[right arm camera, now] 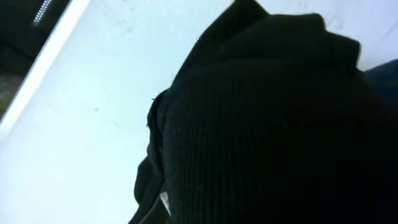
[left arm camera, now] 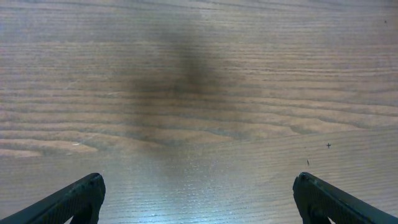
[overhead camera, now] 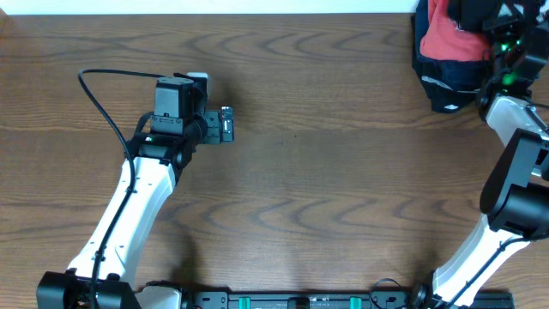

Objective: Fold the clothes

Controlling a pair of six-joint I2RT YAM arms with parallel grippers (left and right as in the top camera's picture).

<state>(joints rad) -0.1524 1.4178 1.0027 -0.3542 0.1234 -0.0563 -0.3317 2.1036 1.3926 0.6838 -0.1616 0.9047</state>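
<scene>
Black ribbed fabric of the clothes (right arm camera: 267,124) fills most of the right wrist view, bunched up against a white background. It covers the place where the right fingers are, so they are hidden, and the gripper is shut with the cloth gathered at it. In the overhead view my right gripper (overhead camera: 491,24) is at the far right corner, over a pile of garments. My left gripper (overhead camera: 226,124) hovers over bare wood at the left of the table. Its jaws are wide open with nothing between them (left arm camera: 199,183).
A red shirt (overhead camera: 450,34) lies on dark navy garments (overhead camera: 446,86) at the back right corner. The wooden table (overhead camera: 326,189) stretches between the two arms. A black cable (overhead camera: 103,94) loops beside the left arm.
</scene>
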